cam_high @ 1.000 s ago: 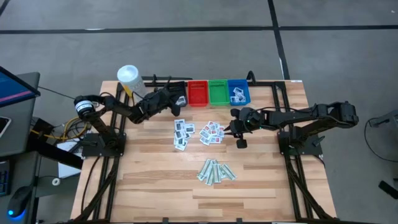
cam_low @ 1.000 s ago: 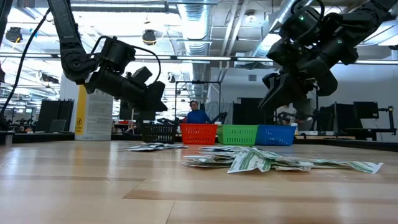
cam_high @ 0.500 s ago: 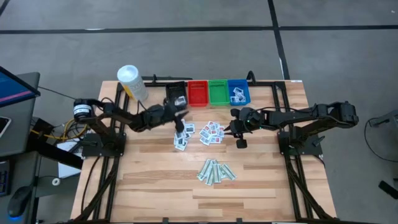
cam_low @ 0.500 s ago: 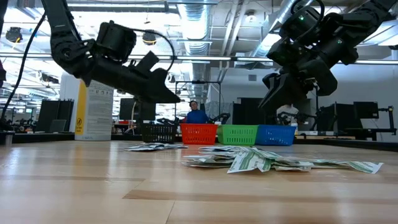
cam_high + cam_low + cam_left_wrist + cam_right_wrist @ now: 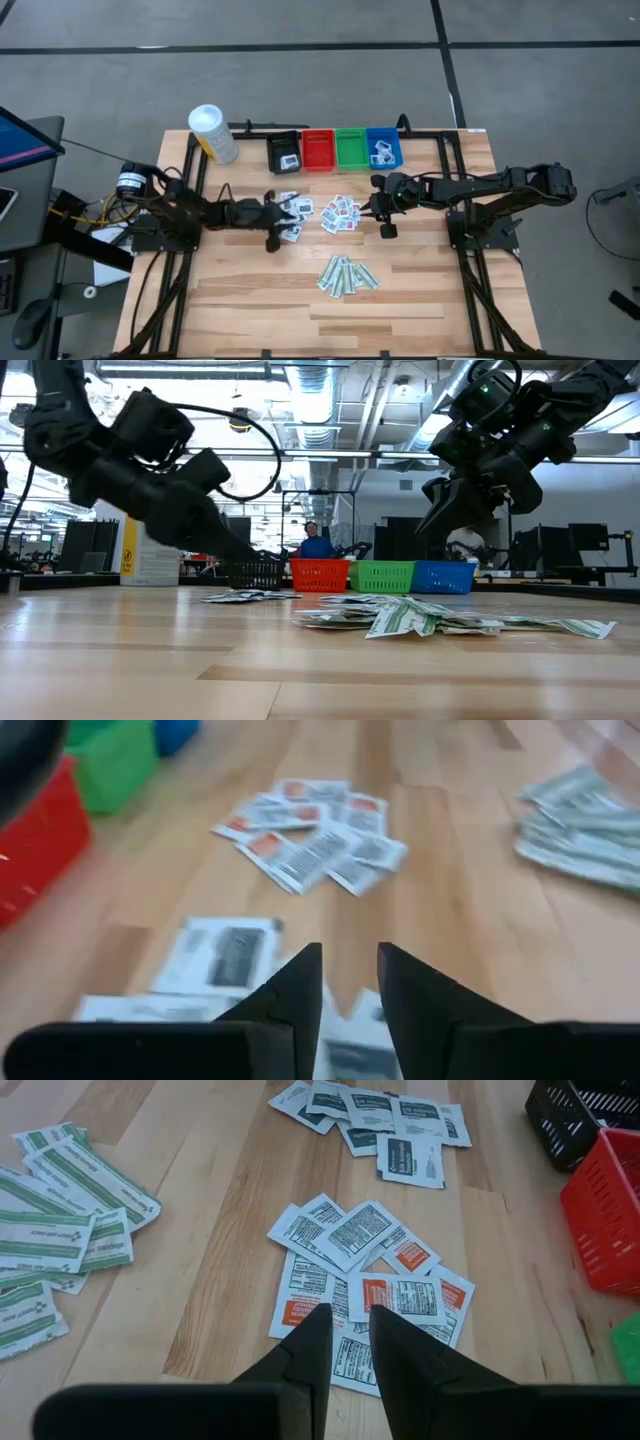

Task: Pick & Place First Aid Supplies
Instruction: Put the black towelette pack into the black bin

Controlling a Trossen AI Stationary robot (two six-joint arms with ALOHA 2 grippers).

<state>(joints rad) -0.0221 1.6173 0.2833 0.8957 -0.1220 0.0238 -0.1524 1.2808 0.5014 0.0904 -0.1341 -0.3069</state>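
Pick step: my left gripper [image 5: 276,226], jaws narrowly spread, empty, low over white dark-printed paper packets [image 5: 293,211]. Next — drop, pinch 1. Right gripper [image 5: 384,215] hovers, jaws narrowly parted, empty.

Packets [image 5: 340,214] before bins [image 5: 335,149] — canister [image 5: 213,133] left.

Square white paper packets with red-orange print [image 5: 370,1285]; long white wrapped strips with green stripes [image 5: 60,1230]; square black-printed white packets [image 5: 385,1115]; red plastic bin [image 5: 318,150].
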